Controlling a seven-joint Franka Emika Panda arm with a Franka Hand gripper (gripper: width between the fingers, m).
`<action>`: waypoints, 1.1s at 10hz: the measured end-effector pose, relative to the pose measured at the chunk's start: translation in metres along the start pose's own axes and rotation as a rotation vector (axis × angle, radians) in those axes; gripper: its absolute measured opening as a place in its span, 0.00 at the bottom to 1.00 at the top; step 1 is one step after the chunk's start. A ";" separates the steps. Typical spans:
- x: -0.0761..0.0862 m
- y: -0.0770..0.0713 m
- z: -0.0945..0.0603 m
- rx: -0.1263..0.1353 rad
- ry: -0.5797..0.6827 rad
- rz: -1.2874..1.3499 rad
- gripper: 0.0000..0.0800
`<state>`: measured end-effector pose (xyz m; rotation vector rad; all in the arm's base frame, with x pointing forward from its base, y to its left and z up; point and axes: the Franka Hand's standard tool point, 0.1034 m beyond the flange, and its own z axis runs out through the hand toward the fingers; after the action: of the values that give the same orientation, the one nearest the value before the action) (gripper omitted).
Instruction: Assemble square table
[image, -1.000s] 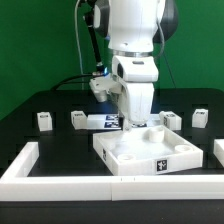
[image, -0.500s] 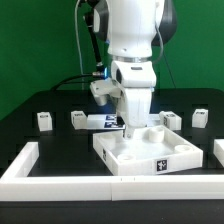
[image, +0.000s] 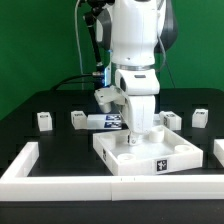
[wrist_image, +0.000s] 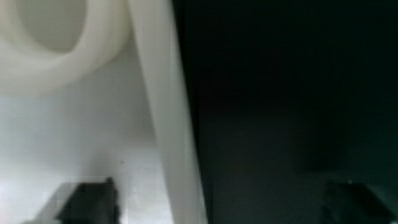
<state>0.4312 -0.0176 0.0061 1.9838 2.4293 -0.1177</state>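
We judge the white panel (image: 125, 163) light, stiff and slick; its raised rim (wrist_image: 160, 120) suits pinching. Our fingers (wrist_image: 82, 202) stand wide, astride that rim.

No words, numbers or brand names can be read anywhere. The only signs are black-and-white square tags: one on the front wall of the white plastic square panel (image: 161, 165), some on the short white block legs (image: 78, 119), and several on the thin flat white marker board (image: 105, 122). The wrist view is too blurred to show anything legible.
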 end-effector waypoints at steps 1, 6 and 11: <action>0.000 0.000 0.000 0.000 0.000 0.000 0.53; 0.000 0.000 0.000 -0.002 0.001 0.001 0.06; 0.003 0.001 0.000 -0.002 0.002 0.049 0.06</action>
<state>0.4315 -0.0141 0.0058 2.0423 2.3789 -0.1135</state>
